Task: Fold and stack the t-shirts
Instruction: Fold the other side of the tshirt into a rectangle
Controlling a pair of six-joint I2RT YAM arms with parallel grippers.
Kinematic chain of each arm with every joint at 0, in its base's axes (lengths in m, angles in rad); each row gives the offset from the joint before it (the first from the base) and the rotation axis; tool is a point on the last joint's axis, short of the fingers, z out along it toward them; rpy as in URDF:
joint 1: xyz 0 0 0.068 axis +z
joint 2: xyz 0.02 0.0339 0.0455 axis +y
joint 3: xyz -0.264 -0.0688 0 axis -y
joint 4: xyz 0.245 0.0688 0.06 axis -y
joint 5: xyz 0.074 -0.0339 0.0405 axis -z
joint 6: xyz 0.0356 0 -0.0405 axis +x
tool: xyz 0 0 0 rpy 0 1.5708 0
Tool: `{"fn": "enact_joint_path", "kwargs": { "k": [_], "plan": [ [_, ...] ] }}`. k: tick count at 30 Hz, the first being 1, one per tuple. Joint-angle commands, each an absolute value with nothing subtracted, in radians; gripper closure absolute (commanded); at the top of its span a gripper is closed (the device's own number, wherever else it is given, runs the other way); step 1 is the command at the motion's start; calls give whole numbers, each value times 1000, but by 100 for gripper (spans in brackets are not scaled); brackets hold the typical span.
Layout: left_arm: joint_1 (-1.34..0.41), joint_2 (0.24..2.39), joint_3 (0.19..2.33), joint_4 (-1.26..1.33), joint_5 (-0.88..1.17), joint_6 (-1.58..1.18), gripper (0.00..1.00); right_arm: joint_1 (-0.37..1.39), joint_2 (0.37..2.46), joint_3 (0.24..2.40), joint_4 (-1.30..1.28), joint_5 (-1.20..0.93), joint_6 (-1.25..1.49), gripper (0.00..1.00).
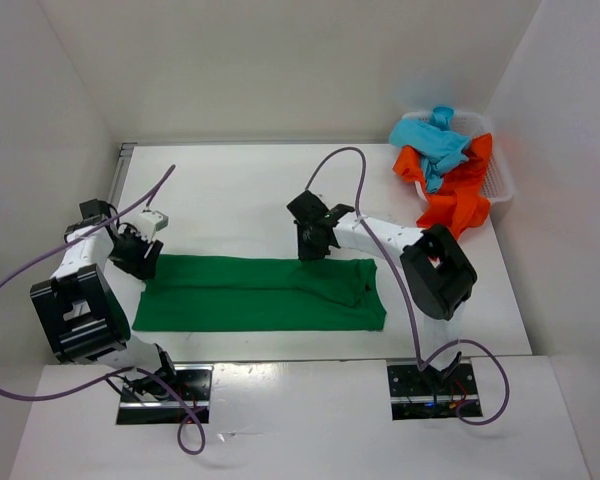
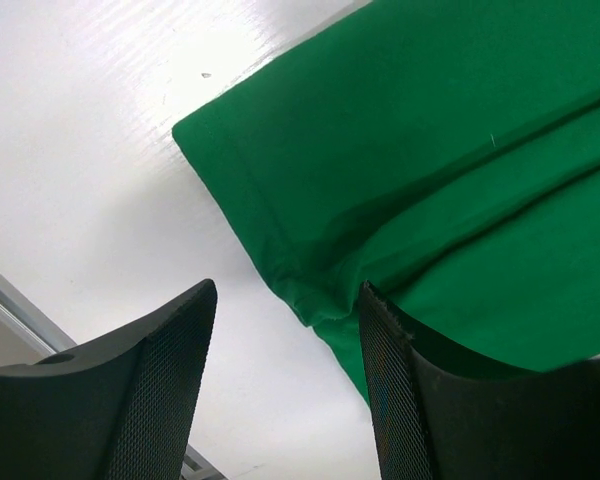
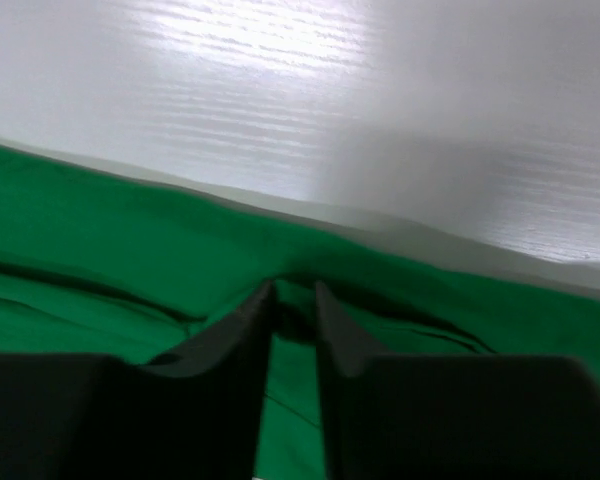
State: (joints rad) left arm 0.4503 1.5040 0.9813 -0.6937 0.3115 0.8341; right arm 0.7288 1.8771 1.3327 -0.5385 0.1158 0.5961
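Note:
The dark green t-shirt (image 1: 260, 295) lies folded into a long band across the front of the table (image 1: 240, 190). My left gripper (image 1: 140, 250) hovers open at its left end. In the left wrist view the shirt's hemmed corner (image 2: 430, 150) reaches in beside the right finger of the left gripper (image 2: 287, 290). My right gripper (image 1: 312, 250) is down on the band's far edge, right of middle. In the right wrist view its jaws (image 3: 293, 288) are narrow, pinching a puckered fold of the green cloth (image 3: 100, 230). The turquoise t-shirt (image 1: 442, 140) and the orange-red t-shirt (image 1: 460, 200) sit crumpled at the back right.
A white mesh basket (image 1: 500, 180) stands in the back right corner, holding the two crumpled shirts, with the orange-red one spilling over its front rim. White walls enclose the table on three sides. Purple cables loop from both arms.

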Motion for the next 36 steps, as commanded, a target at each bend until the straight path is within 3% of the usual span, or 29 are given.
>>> {"fn": "enact_joint_path", "kwargs": {
  "k": [1,2,8,13,21,29,33,36],
  "plan": [
    [456,1516,963,-683,333,834,34,733,1862,1313,-525,112,606,77],
    [456,1516,963,-683,333,834,34,733,1862,1313,-525,112,606,85],
    [456,1496,954,-683,324,834,34,779,1793,1292,-569,65,620,100],
    [456,1486,954,-683,324,834,34,822,1724,1226,-617,-1,666,100],
    [456,1486,954,-673,313,844,34,899,1692,1161,-632,-165,703,71],
    [456,1477,954,-673,313,844,34,920,1577,1141,-653,-218,703,58],
    [456,1442,954,-663,328,853,34,890,1464,1132,-692,-100,712,48],
    [446,1430,979,-653,365,853,29,781,1402,1095,-721,-35,765,48]
  ]
}}
